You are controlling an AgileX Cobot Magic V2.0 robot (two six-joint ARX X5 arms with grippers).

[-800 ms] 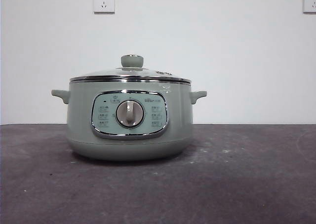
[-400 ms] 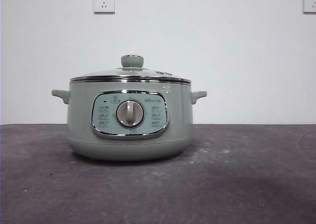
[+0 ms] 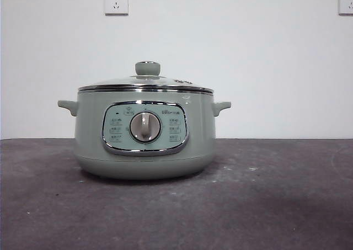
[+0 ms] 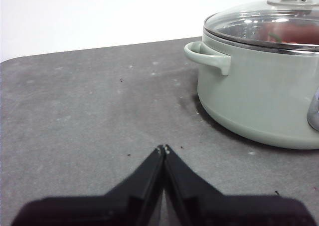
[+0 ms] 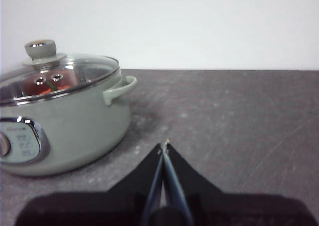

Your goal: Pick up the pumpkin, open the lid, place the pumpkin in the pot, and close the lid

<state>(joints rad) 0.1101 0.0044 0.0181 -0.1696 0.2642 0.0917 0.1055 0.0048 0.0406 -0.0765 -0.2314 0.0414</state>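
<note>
Pumpkin inside the covered pot, both grippers clear of it

The left gripper (image 4: 163, 148) hangs low over the dark table (image 3: 276, 206), its jaws pressed together on nothing, with the pot's side handle (image 4: 209, 57) well off to one side of it. In the middle stands the sage-green pot (image 3: 144, 131), its glass lid (image 3: 146, 83) seated flat on the rim, knob (image 3: 148, 68) upright. Through the glass the orange pumpkin (image 5: 47, 86) shows dimly, lying inside the pot. The right gripper (image 5: 164, 147) sits apart on the pot's other side, jaws likewise clenched and empty, touching neither pot nor lid.
</note>
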